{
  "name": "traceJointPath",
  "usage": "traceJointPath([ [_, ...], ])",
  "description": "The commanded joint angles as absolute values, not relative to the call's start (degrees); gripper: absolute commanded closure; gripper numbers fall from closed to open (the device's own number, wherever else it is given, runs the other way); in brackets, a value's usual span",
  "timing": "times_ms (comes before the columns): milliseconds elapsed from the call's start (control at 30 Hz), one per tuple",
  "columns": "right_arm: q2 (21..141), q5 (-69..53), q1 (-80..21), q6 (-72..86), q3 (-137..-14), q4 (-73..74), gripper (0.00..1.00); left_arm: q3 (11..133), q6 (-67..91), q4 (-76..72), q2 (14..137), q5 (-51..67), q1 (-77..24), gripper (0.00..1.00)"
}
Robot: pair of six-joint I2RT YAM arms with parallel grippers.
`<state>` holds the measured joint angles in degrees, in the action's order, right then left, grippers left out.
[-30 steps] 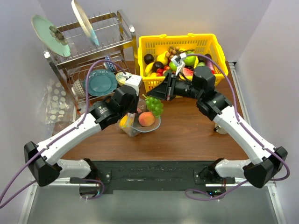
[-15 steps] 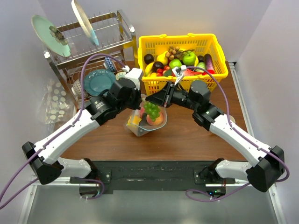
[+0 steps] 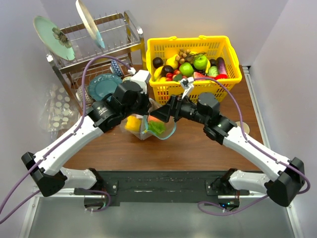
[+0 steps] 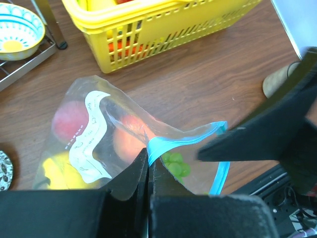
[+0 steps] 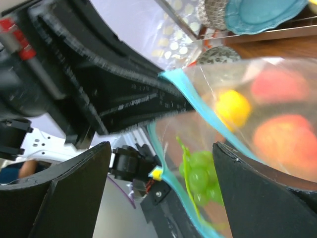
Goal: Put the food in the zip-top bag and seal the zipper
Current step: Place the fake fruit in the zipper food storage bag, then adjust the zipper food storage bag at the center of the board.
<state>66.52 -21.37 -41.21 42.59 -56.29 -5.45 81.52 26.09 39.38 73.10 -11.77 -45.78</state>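
Note:
The zip-top bag (image 3: 146, 130) lies at the table's middle with its mouth held up. My left gripper (image 4: 148, 156) is shut on the teal zipper (image 4: 184, 141) at one corner of the mouth. My right gripper (image 5: 161, 148) stands open right over the mouth, and in the top view the right gripper (image 3: 162, 118) hangs just above the bag. Green grapes (image 5: 200, 171) lie loose inside the bag between and below its fingers. A peach (image 4: 130, 141), a yellow piece (image 5: 233, 106) and a red piece (image 4: 69, 119) also sit inside. More food fills the yellow basket (image 3: 188, 38).
The yellow basket stands at the back, just behind the bag. A metal dish rack (image 3: 99, 52) with plates and a teal plate (image 3: 105, 87) stands at the back left, and a patterned bowl (image 4: 15, 32) sits on it. Crinkled dotted plastic (image 3: 59, 110) lies at the far left.
My right gripper lowered the green grapes from just above the bag's mouth into the bag and opened; the grapes now lie in the bag. My left gripper kept its hold and shifted slightly.

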Motion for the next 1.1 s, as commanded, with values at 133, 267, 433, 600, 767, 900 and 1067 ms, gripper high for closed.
traceJointPath([
  [133, 57.2, -9.1, -41.4, 34.6, -59.9, 14.4, 0.17, 80.3, 27.4, 37.2, 70.1, -14.1, -45.0, 1.00],
  [267, 56.1, -6.7, -41.3, 33.3, -58.4, 21.3, 0.21, 79.9, 27.7, 36.9, 69.5, -14.2, -45.0, 1.00],
  [433, 57.7, -8.1, -41.7, 34.6, -54.1, 22.8, 0.24, 80.8, 28.2, 37.2, 69.3, -13.7, -44.9, 1.00],
  [600, 58.8, -5.9, -42.5, 35.1, -51.9, 23.8, 0.36, 81.6, 29.1, 37.8, 69.3, -12.6, -44.8, 1.00],
  [767, 58.6, -4.1, -42.5, 33.9, -54.9, 27.4, 0.89, 82.0, 30.1, 38.0, 68.9, -12.3, -44.8, 1.00],
  [900, 59.2, -2.2, -42.6, 31.7, -63.3, 32.6, 1.00, 79.5, 31.1, 37.4, 69.0, -9.9, -44.8, 1.00],
  [1067, 60.6, 1.7, -42.5, 28.4, -76.5, 40.4, 1.00, 73.2, 31.9, 36.7, 69.1, -7.9, -45.0, 1.00],
])
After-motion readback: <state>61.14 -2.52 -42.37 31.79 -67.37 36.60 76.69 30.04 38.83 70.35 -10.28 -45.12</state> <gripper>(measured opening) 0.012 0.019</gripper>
